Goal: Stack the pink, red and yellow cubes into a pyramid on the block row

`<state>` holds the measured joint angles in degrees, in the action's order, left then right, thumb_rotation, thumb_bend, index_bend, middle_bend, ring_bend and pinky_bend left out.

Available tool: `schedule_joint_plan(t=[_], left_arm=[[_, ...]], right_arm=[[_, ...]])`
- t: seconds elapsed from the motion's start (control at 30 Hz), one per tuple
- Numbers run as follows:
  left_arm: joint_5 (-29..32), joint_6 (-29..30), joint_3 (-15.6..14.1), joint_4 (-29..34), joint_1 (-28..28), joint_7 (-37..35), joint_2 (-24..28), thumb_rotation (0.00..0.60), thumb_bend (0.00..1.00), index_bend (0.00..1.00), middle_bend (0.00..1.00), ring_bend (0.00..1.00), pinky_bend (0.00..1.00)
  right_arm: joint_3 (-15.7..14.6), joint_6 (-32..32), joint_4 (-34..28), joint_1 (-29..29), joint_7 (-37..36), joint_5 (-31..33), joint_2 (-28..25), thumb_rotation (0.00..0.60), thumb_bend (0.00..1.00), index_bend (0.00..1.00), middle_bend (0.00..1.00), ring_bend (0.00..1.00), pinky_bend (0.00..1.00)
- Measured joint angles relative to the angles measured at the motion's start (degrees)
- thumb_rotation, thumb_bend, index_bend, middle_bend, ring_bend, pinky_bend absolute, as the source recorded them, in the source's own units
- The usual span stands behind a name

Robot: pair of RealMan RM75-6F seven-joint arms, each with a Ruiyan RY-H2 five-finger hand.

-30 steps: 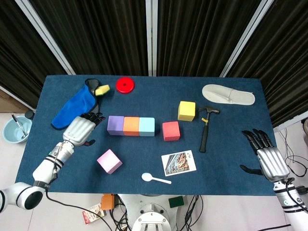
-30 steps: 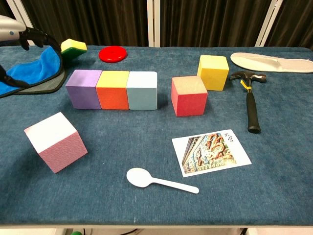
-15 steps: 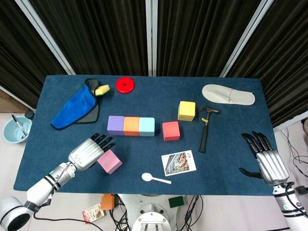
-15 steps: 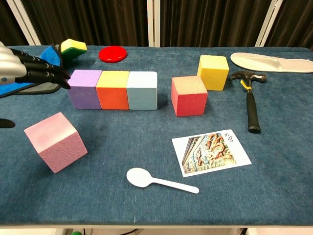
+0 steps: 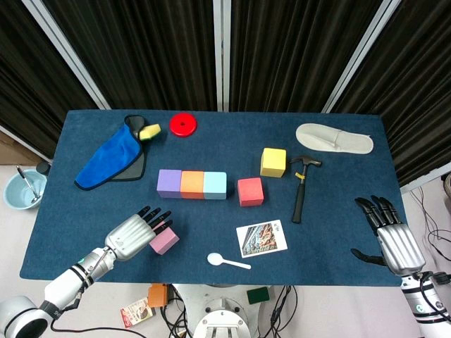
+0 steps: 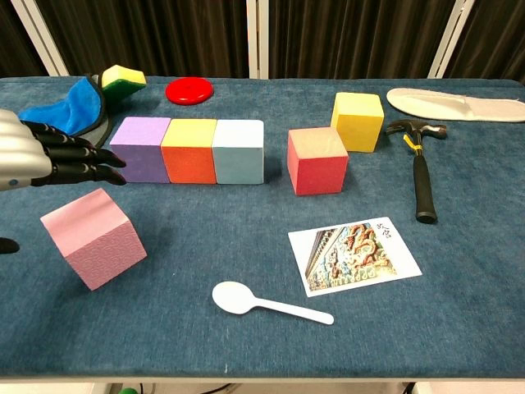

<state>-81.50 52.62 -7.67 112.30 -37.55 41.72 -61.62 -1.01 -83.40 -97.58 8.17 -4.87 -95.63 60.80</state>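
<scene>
Over the pink foam cube [image 5: 164,241], the left hand [image 5: 134,232] hovers spread and empty, beginning the first pick; next it must close around it.

Pink foam cube [image 6: 93,238]: near table's front-left corner, flat, turned askew, nothing on it. Red foam cube [image 6: 317,160]: mid-table, upright, just right of block row, apart from it. Yellow foam cube [image 6: 358,121]: behind red, toward back-right, close. Block row [image 6: 190,149]: purple, orange, lt-blue cubes touching, nothing stacked on top.
</scene>
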Motion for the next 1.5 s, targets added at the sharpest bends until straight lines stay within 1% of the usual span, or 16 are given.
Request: schedule_joint_plan(t=[0.27,0.33,0.4,0.47,0.5,0.53,0.6,0.7,0.87,1.0,1.17,1.3,1.43,1.5], left_arm=[[0.76,-1.95,0.58,-3.43,-0.27,-0.97,-3.12,0.6,0.18,0.07,0.01,0.07,0.16],[1.17,-2.65,0.73,-4.14,-0.42,-1.98,-3.77,0.6,0.18,0.09,0.02,0.07,0.17],[1.72,-3.47,0.86,-4.8,-0.56,-3.36,-4.56,0.6,0.18,0.12,0.07,0.1,0.18],[2.35,-3.95,1.13,-5.63,-0.65,-4.47,-5.62,0.6,0.18,0.19,0.14,0.15,0.21],[2.71,-4.03,1.44,-6.2,-0.67,-5.14,-6.37,0.6,0.18,0.27,0.23,0.22,0.25],[3.03,-3.88,1.76,-6.55,-0.6,-5.64,-6.82,0.6,0.18,0.31,0.28,0.26,0.28],[3.77,-3.14,2.46,-6.6,-0.36,-6.88,-7.14,0.6,0.19,0.36,0.33,0.32,0.34],[4.93,-1.65,3.81,-5.15,0.04,-9.36,-6.43,0.6,0.19,0.39,0.37,0.36,0.38],[7.43,0.93,7.23,-1.36,0.45,-14.67,-3.07,0.6,0.19,0.39,0.38,0.37,0.4],[12.58,1.62,11.97,0.79,-0.3,-20.58,-0.26,0.599,0.19,0.39,0.4,0.38,0.41],[22.17,-0.34,16.14,1.13,-4.02,-22.05,0.53,0.594,0.18,0.37,0.43,0.38,0.42],[31.46,-1.25,18.52,-0.35,-9.25,-19.13,-1.15,0.559,0.18,0.36,0.43,0.38,0.41],[40.25,-1.49,19.47,-2.06,-14.12,-14.46,-3.0,0.531,0.17,0.35,0.42,0.38,0.39],[45.24,-1.44,19.55,-2.87,-16.87,-11.41,-3.77,0.498,0.17,0.34,0.41,0.38,0.39]], right_arm=[[-0.12,0.22,-0.52,-0.07,0.73,-0.02,0.19,0.6,0.06,0.0,0.07,0.0,0.04],[-0.1,0.2,-0.54,-0.12,0.78,0.05,0.31,0.6,0.06,0.0,0.07,0.0,0.04],[-0.03,0.18,-0.49,-0.15,0.76,0.19,0.45,0.6,0.06,0.0,0.07,0.0,0.04],[0.06,0.25,-0.38,-0.07,0.63,0.24,0.6,0.6,0.06,0.0,0.07,0.0,0.04],[0.08,0.32,-0.31,-0.01,0.56,0.23,0.65,0.6,0.06,0.0,0.07,0.0,0.04],[0.11,0.4,-0.2,0.06,0.48,0.22,0.71,0.6,0.06,0.0,0.07,0.0,0.04],[0.16,0.47,-0.05,0.13,0.32,0.23,0.77,0.6,0.06,0.0,0.07,0.0,0.04],[0.26,0.46,0.24,0.17,-0.11,0.33,0.79,0.6,0.06,0.0,0.07,0.0,0.04],[0.4,0.31,0.93,0.24,-1.04,0.36,0.8,0.6,0.06,0.0,0.07,0.0,0.04],[0.55,0.25,1.15,0.43,-1.38,0.17,0.7,0.6,0.06,0.0,0.07,0.0,0.04],[0.66,0.26,1.18,0.61,-1.52,0.03,0.56,0.6,0.06,0.0,0.07,0.0,0.04],[0.49,0.31,1.37,0.53,-1.7,0.05,0.62,0.6,0.06,0.0,0.07,0.0,0.04],[0.4,0.05,1.84,0.23,-2.31,0.34,0.64,0.6,0.06,0.0,0.07,0.0,0.04],[0.38,-0.1,2.12,0.11,-2.62,0.43,0.62,0.6,0.06,0.0,0.07,0.0,0.04]])
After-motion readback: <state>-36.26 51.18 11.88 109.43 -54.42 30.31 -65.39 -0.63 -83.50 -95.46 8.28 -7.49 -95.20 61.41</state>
